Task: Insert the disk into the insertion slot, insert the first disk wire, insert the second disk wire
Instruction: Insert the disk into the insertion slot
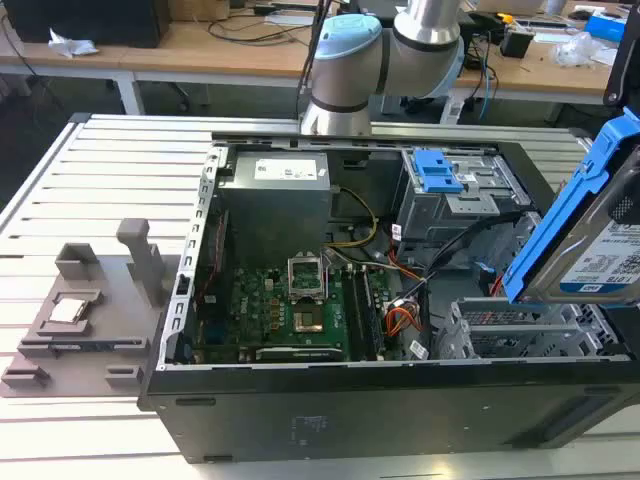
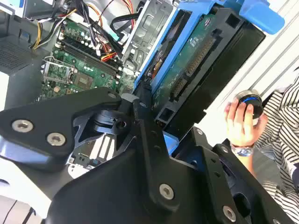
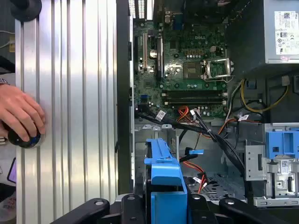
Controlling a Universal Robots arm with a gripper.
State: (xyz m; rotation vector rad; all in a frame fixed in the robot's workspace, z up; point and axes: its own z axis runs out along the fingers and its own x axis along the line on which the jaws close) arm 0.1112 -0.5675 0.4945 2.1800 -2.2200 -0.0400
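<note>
The disk (image 1: pixel 600 240), a labelled hard drive in a bright blue carrier, hangs tilted at the exterior view's right, above the open computer case. My gripper (image 2: pixel 161 119) is shut on the disk; its black fingers (image 2: pixel 140 116) clamp the carrier's end. In the first wrist view the carrier (image 3: pixel 163 175) stands edge-on between the gripper (image 3: pixel 166 207) linkages. The insertion slot (image 1: pixel 520 335), a low silver perforated cage, lies below the disk. Black and orange cables (image 3: pixel 187 122) trail loose beside the cage; which of them are the disk wires I cannot tell.
A taller grey cage with a blue tab (image 1: pixel 440 170) stands behind the slot. The motherboard (image 1: pixel 290 315) and power supply (image 1: pixel 275 185) fill the case's left. A person's hand (image 3: pixel 18 116) rests on a round knob on the slatted table. A grey fixture (image 1: pixel 85 320) sits at the left.
</note>
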